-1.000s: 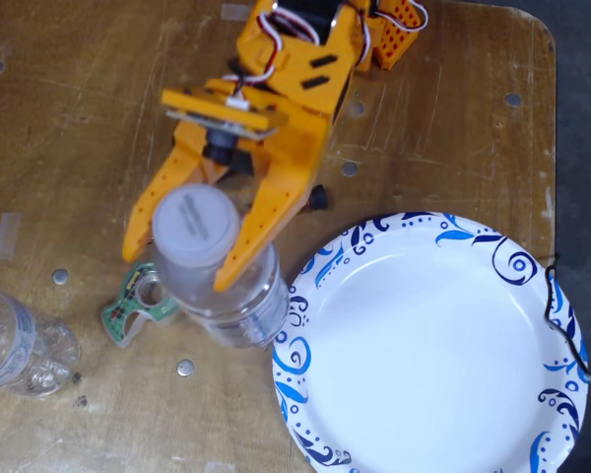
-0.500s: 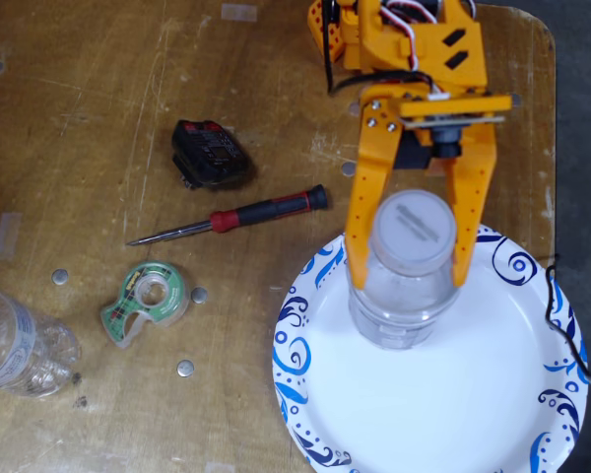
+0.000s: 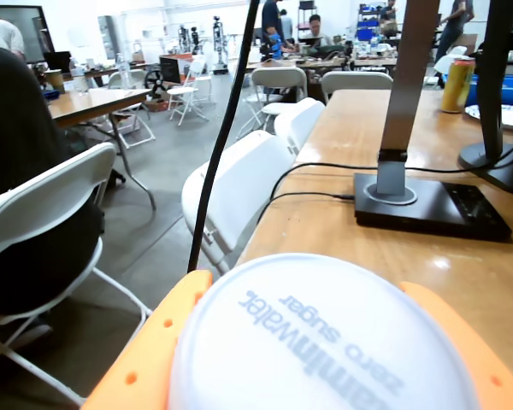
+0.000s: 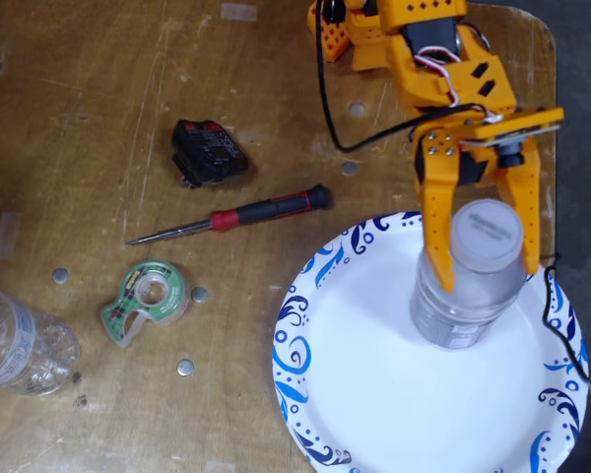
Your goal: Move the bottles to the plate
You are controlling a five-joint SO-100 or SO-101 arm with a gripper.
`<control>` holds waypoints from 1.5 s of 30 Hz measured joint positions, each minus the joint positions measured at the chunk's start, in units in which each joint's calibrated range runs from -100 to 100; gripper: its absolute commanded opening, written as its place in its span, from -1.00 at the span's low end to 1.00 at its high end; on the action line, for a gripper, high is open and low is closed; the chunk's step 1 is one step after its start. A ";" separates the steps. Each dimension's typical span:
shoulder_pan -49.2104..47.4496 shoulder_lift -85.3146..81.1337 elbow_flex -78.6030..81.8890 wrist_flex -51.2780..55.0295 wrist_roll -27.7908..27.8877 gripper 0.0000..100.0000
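Gripper (image 4: 485, 278) mine, pinching capped bottle (image 4: 463, 305) upright over plate (image 4: 374, 394); second bottle (image 4: 15, 345) stands far left.

The fixed view looks straight down on the table (image 4: 98, 118); the wrist view faces outward over the bottle cap (image 3: 325, 350).

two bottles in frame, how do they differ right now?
The held bottle stands upright over the plate, clamped in the tool; the other bottle stands upright on the table at the fixed view's left edge, untouched, partly cut off. The one on the table shows a pale label band. Both are clear plastic.
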 measured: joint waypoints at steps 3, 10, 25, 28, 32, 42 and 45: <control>-1.09 0.00 1.80 -0.60 0.00 -0.86; -3.28 0.00 4.23 -1.96 0.16 -0.86; -5.29 -0.25 7.82 -3.15 0.94 -0.86; -5.38 -0.25 8.09 -3.32 1.04 -0.86; -5.83 -0.25 8.09 -3.32 1.25 -0.84; -5.83 -0.25 8.09 -3.32 1.25 -0.71; -6.29 -0.25 8.09 -3.32 1.25 -0.68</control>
